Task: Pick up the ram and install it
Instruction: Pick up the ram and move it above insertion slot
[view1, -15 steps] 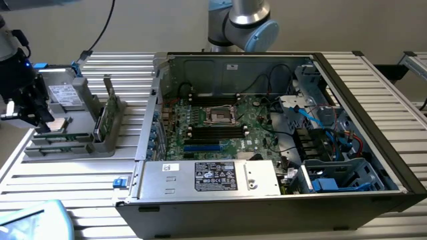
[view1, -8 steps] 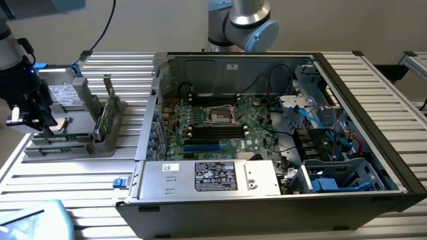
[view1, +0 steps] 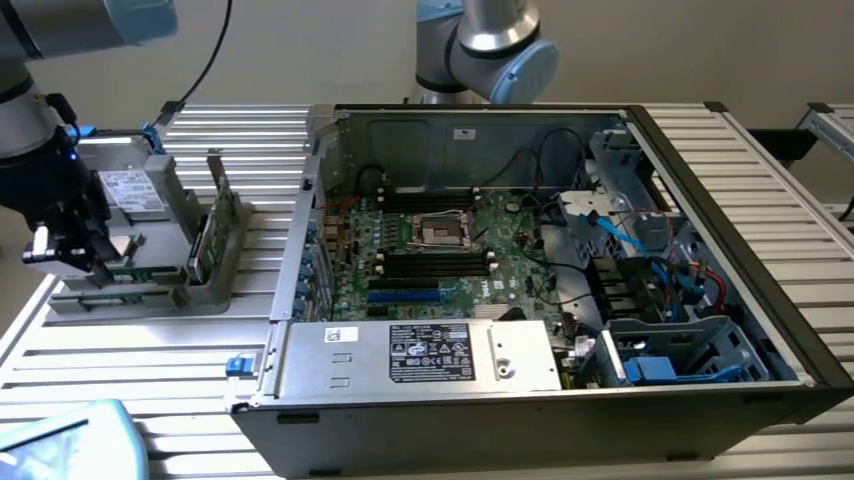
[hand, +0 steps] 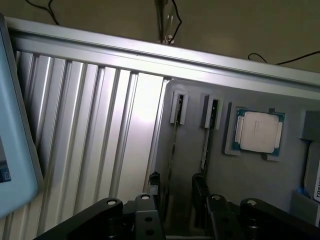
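Two ram sticks stand on edge in slots of a grey parts fixture (hand: 190, 220); in the wrist view they are thin green strips, one (hand: 174, 145) and the other (hand: 207, 145). My gripper (hand: 176, 186) hovers just above them, open, its black fingers (hand: 153, 184) straddling the first stick without touching it. In the exterior view the gripper (view1: 83, 262) hangs over the fixture's near end at the far left, with a green ram edge (view1: 138, 271) showing beside it. The open computer case (view1: 747, 330) holds the motherboard, whose black slots (view1: 430, 265) lie above and below the processor socket.
A square silver processor chip (hand: 259, 131) sits in the fixture beside the ram, and a labelled hard drive (view1: 128, 190) lies at its far end. Green cards (view1: 214, 228) stand upright on the fixture's case side. A second arm's base (view1: 487, 45) stands behind the case. The table is ribbed aluminium (hand: 90, 130).
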